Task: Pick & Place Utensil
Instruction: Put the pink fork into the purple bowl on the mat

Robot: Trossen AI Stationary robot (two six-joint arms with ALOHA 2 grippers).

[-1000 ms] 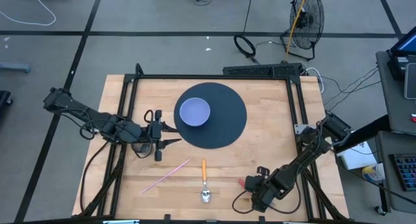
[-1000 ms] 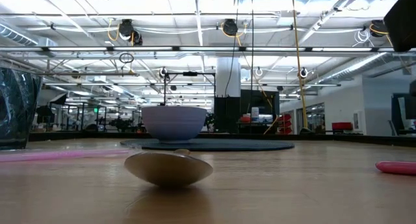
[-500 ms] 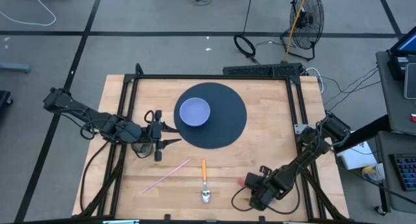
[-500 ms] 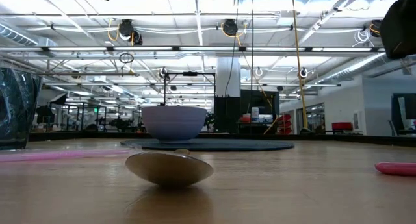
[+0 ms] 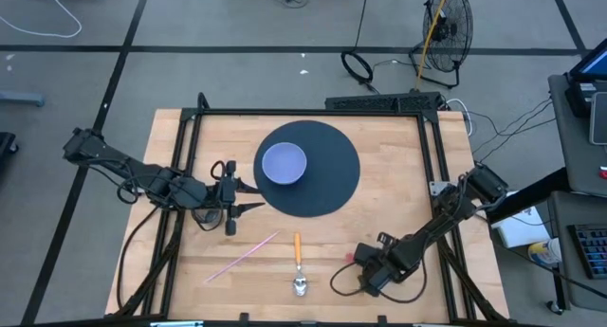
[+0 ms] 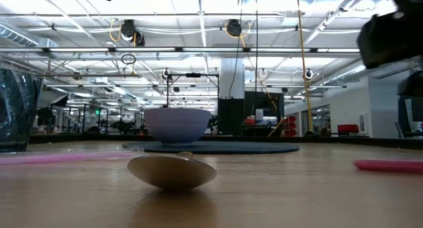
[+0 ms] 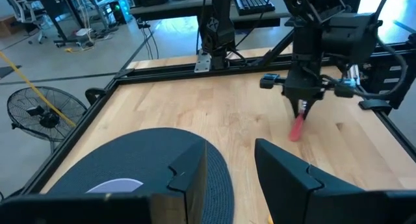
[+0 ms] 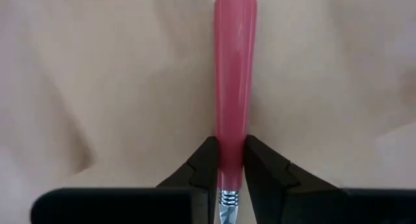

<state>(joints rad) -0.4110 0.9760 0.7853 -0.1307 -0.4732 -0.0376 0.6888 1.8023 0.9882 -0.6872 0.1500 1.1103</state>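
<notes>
**Right pincer clamped on pink-handled utensil, near front edge of worktop**

Right pincer (image 8: pixel 231 169): both dark fingers (image 8: pixel 203 164) pressed against the sides of a pink-handled utensil (image 8: pixel 235 74). Grip sits at the base of the pink handle, just above a ribbed metal collar. Handle points straight away from the wrist camera, over bare wood. From the high view the same pincer (image 5: pixel 365 267) is low at the front right of the worktop (image 5: pixel 398 171), with a bit of pink (image 5: pixel 350 258) showing at its tip. Low view shows the pink handle (image 6: pixel 386 165) lying flat and close to the wood; whether it touches the surface or is just clear of it, I cannot tell.

Left pincer (image 5: pixel 248 196): parked at the left side of the worktop, beside the dark round mat (image 5: pixel 322 185). Fingers apart, nothing between them; left wrist view shows a plain gap over the mat's edge.

Other items:
- Pale bowl (image 5: pixel 284 163) sits on the mat, left of its centre.
- Spoon with orange handle (image 5: pixel 298 263) lies front centre, bowl end toward the front edge, well apart from the right pincer.
- Thin pink straw (image 5: pixel 243 256) lies at a slant to the left of the spoon.
- Floor fan (image 5: pixel 444 24) stands beyond the far edge of the worktop.
</notes>
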